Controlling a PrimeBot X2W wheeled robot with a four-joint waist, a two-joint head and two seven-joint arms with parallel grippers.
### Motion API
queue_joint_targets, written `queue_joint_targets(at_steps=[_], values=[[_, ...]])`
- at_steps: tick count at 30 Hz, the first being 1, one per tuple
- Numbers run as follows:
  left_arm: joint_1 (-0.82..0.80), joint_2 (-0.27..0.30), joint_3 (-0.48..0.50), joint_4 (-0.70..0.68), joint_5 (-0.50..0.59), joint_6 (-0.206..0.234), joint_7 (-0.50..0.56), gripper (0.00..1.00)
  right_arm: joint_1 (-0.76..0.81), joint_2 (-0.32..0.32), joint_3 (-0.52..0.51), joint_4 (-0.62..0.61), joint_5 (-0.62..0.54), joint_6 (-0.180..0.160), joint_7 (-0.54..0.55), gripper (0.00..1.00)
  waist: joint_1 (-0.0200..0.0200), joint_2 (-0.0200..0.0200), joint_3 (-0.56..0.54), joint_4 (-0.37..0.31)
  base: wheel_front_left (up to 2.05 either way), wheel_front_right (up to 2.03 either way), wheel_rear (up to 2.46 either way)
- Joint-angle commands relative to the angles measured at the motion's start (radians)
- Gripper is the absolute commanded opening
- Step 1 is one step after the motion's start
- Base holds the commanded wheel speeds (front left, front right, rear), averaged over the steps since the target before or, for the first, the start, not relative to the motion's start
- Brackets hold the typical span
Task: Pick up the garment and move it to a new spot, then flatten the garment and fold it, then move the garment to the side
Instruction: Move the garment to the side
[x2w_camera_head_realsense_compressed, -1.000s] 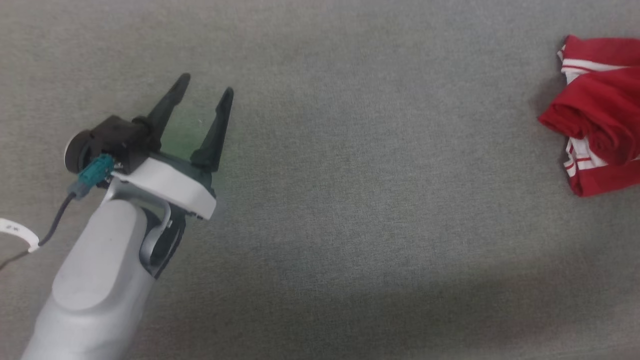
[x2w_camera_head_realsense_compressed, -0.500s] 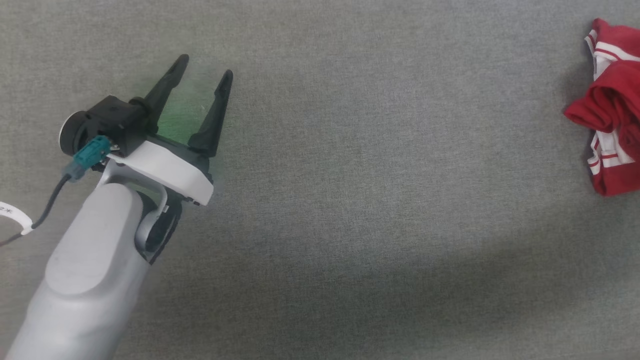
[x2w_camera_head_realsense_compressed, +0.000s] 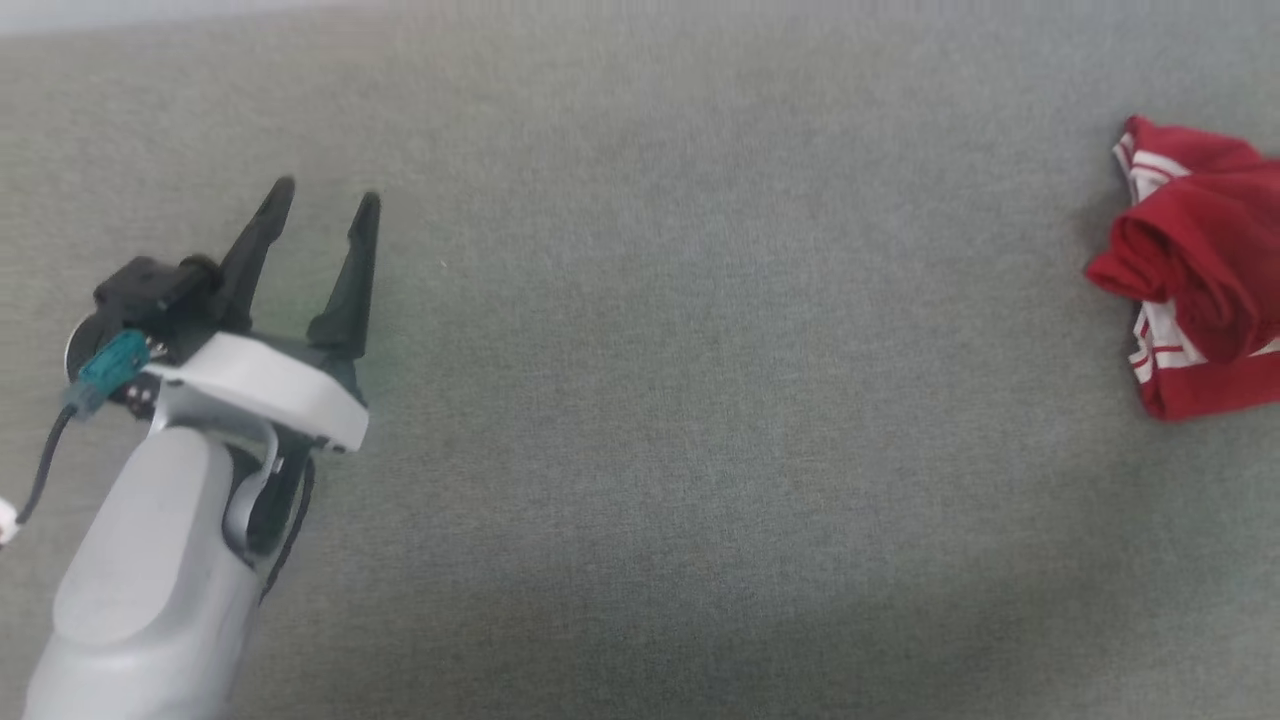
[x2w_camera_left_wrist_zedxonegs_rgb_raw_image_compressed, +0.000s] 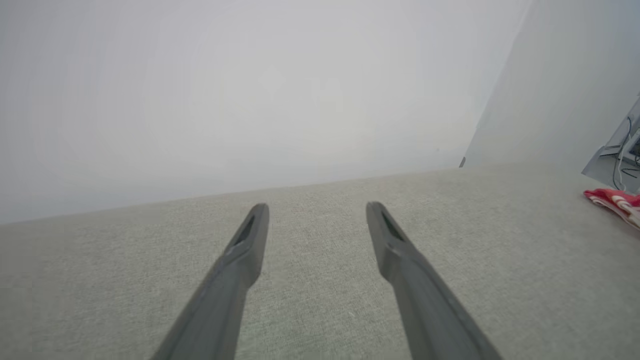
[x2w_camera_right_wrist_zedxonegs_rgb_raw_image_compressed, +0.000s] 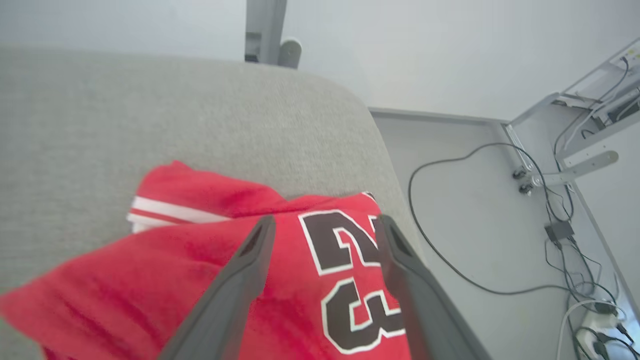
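Observation:
The garment (x2w_camera_head_realsense_compressed: 1195, 270), a red jersey with white striped trim, lies bunched up at the right edge of the grey fabric surface (x2w_camera_head_realsense_compressed: 700, 400) in the head view. In the right wrist view the garment (x2w_camera_right_wrist_zedxonegs_rgb_raw_image_compressed: 175, 250) shows a black "23" outlined in white. My right gripper (x2w_camera_right_wrist_zedxonegs_rgb_raw_image_compressed: 326, 220) hangs just above it, jaws wide open and holding nothing. My left gripper (x2w_camera_head_realsense_compressed: 326, 195) stands open and empty at the left, far from the jersey. The left wrist view shows the left gripper (x2w_camera_left_wrist_zedxonegs_rgb_raw_image_compressed: 316, 207) over bare fabric, with the garment (x2w_camera_left_wrist_zedxonegs_rgb_raw_image_compressed: 615, 202) small at the far right.
The surface's rounded corner (x2w_camera_right_wrist_zedxonegs_rgb_raw_image_compressed: 360, 115) ends close beside the jersey. Beyond it lies a pale floor with black cables (x2w_camera_right_wrist_zedxonegs_rgb_raw_image_compressed: 450, 210) and metal desk legs (x2w_camera_right_wrist_zedxonegs_rgb_raw_image_compressed: 565, 172). A grey post (x2w_camera_right_wrist_zedxonegs_rgb_raw_image_compressed: 265, 30) stands behind the far edge. A white wall (x2w_camera_left_wrist_zedxonegs_rgb_raw_image_compressed: 250, 100) backs the surface.
The head view has shifted, so the left arm now sits lower and further left in it. My right gripper has gone from shut to open, and the bunched jersey has settled slightly.

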Motion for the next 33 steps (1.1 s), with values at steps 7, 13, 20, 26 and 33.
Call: queue_joint_targets(at_steps=[7, 13, 20, 26, 33], values=[[0.091, 0.0, 0.069, -0.008, 0.01, 0.009, -0.004, 1.0, 0.066, 0.053, 0.065, -0.054, 0.082, 0.0, -0.061, 1.0, -0.0001, 0.0, -0.12, 0.036, 0.0, 0.0, 0.0], [0.193, -0.006, 0.142, -0.05, 0.027, 0.006, -0.004, 1.0, 0.179, 0.102, 0.136, -0.138, 0.161, 0.0, -0.126, 1.0, -0.0001, 0.0, -0.214, 0.067, 0.0, 0.0, 0.0], [0.302, -0.002, 0.203, -0.093, 0.072, 0.018, -0.004, 1.0, 0.321, 0.125, 0.191, -0.24, 0.225, 0.0, -0.194, 1.0, -0.0001, 0.0, -0.287, 0.095, 0.0, 0.0, 0.0], [0.394, -0.009, 0.26, -0.121, 0.097, 0.02, -0.004, 1.0, 0.447, 0.141, 0.188, -0.337, 0.23, 0.0, -0.264, 1.0, -0.0001, 0.0, -0.327, 0.108, 0.0, 0.0, 0.0], [0.457, -0.018, 0.295, -0.14, 0.093, 0.008, -0.004, 1.0, 0.562, 0.164, 0.144, -0.425, 0.214, 0.0, -0.315, 1.0, -0.0001, 0.0, -0.348, 0.115, 0.0, 0.0, 0.0]])
